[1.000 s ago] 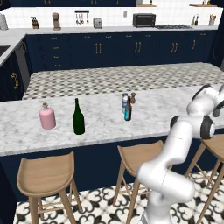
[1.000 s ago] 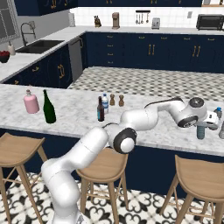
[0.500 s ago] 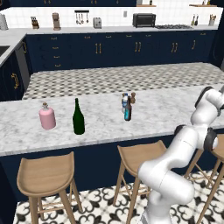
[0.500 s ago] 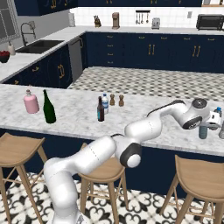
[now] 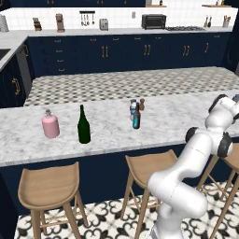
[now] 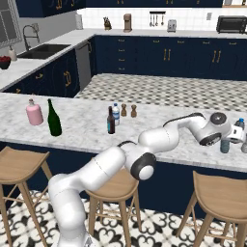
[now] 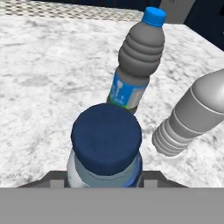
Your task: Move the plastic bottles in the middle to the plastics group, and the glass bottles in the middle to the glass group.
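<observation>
1. A clear ribbed plastic bottle with a dark blue cap fills the bottom of the hand view, seen from above its cap. The gripper is clamped on it at the far right end of the white marbled counter; its fingers show on either side of the bottle.
2. Just past it stands a grey ribbed plastic bottle with a bright blue cap, upright and leaning away in the hand view. Its blue and white label band carries marks too blurred to read.
3. Beside that one is a plain grey ribbed bottle, neck out of frame, its long axis running up to the right in the hand view.
4. Mid-counter, a small dark narrow-necked bottle with a blue label stands upright, a clear bottle with blue label and cap just behind it, and two small brown shakers near.
5. At the left end, a squat pink bottle with a stopper and a tall slim dark green wine bottle stand upright, near each other.
</observation>
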Motion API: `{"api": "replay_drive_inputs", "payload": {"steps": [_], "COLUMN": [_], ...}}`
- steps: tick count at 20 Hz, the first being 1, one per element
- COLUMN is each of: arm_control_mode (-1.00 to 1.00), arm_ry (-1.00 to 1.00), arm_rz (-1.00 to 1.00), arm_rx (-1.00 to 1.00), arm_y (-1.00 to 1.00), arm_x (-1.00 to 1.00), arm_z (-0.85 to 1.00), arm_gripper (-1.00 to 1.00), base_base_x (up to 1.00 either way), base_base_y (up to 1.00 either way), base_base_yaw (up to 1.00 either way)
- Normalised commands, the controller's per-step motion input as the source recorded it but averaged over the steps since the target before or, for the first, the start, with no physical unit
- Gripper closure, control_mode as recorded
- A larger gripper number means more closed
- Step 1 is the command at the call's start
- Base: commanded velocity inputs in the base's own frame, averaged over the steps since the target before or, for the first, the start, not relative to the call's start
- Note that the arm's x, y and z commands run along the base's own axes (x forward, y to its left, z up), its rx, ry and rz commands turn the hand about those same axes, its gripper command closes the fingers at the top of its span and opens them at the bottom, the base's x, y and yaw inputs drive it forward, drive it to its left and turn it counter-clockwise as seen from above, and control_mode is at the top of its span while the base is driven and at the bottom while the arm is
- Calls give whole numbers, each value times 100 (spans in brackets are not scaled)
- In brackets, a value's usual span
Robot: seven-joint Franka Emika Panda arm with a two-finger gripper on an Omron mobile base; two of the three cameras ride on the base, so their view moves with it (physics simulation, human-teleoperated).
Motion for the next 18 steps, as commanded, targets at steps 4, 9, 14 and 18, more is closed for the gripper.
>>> {"api": "replay_drive_inputs", "payload": {"steps": [4, 9, 14, 18], "arm_control_mode": [-100, -100, -100, -100], "arm_ry": [2, 12, 16, 4], "arm_rz": [0, 0, 0, 0], "arm_rx": [14, 12, 6, 15], "arm_y": [-10, 0, 0, 0], "arm_x": [0, 0, 0, 0], "arm_z": [19, 29, 9, 1], "arm_gripper": [100, 100, 100, 100], "base_base_x": [0, 0, 0, 0], "base_base_y": [0, 0, 0, 0], "base_base_yaw": [0, 0, 0, 0]}}
